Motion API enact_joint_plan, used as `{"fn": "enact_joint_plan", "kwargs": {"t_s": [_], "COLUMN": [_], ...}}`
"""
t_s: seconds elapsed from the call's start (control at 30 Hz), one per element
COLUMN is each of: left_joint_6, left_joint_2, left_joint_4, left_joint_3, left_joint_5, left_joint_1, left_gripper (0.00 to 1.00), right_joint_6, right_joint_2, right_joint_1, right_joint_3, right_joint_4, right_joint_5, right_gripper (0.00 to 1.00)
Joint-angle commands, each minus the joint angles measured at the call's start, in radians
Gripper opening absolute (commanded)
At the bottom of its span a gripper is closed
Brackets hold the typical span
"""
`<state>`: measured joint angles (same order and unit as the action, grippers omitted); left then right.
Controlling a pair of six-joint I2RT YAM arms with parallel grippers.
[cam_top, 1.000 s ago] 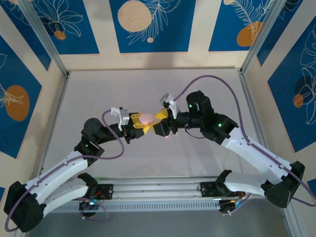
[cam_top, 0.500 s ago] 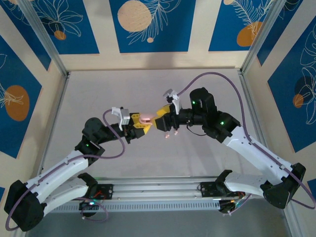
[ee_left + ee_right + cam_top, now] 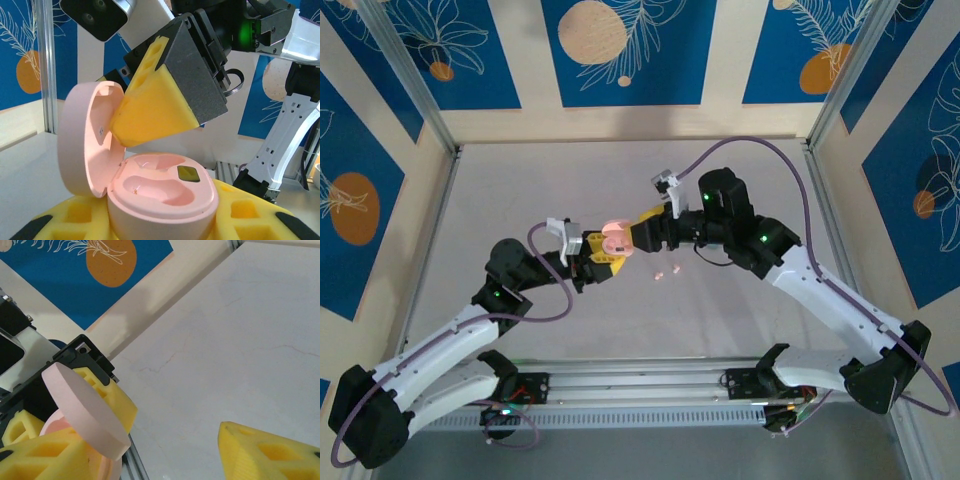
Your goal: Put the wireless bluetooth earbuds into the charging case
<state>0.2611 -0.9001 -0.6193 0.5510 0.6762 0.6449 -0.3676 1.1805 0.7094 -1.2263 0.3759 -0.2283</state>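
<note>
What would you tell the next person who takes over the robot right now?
Left gripper: shut on the pink charging case, whose lid is open.
Right gripper: open, with one yellow finger pressed against the inside of the lid.
Earbuds: two tiny pink specks on the table below the right gripper look like them.
Done: the case is open; its wells are empty.
Left: pick up the earbuds and seat them.
</note>
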Motion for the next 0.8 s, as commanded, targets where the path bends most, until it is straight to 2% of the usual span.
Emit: {"fn": "enact_joint_plan", "kwargs": {"t_s": [0.0, 0.1, 0.2, 0.33, 0.4, 0.5, 0.67, 0.77], "left_joint_6": [-0.001, -0.020, -0.036, -0.040, -0.037, -0.030, -0.026, -0.023], "left_joint_2": [0.022, 0.036, 0.048, 0.053, 0.052, 0.055, 0.059, 0.071], "left_joint_4": [-0.039, -0.009, 0.006, 0.003, -0.002, -0.005, -0.010, -0.009], "left_joint_3": [0.016, 0.008, 0.000, -0.002, -0.002, -0.003, -0.006, -0.010], "left_joint_5": [0.001, -0.043, -0.079, -0.090, -0.091, -0.097, -0.109, -0.112], "left_joint_1": [0.009, 0.009, 0.008, 0.009, 0.009, 0.009, 0.009, 0.010], "left_gripper": [0.24, 0.24, 0.25, 0.25, 0.25, 0.25, 0.25, 0.25], "right_joint_6": [-0.041, -0.068, -0.105, -0.207, -0.269, -0.289, -0.269, -0.267], "right_joint_2": [-0.047, -0.116, -0.183, -0.197, -0.157, -0.061, 0.176, 0.306], "right_joint_1": [-0.014, -0.030, -0.078, -0.206, -0.274, -0.321, -0.286, -0.263], "right_joint_3": [-0.018, 0.019, 0.064, 0.121, 0.149, 0.181, 0.149, 0.111], "right_joint_4": [-0.048, -0.098, -0.087, 0.048, 0.141, 0.203, 0.291, 0.340], "right_joint_5": [-0.047, -0.059, 0.020, 0.129, 0.144, 0.071, 0.059, 0.157], "right_gripper": [0.64, 0.65, 0.64, 0.49, 0.43, 0.39, 0.37, 0.37]}}
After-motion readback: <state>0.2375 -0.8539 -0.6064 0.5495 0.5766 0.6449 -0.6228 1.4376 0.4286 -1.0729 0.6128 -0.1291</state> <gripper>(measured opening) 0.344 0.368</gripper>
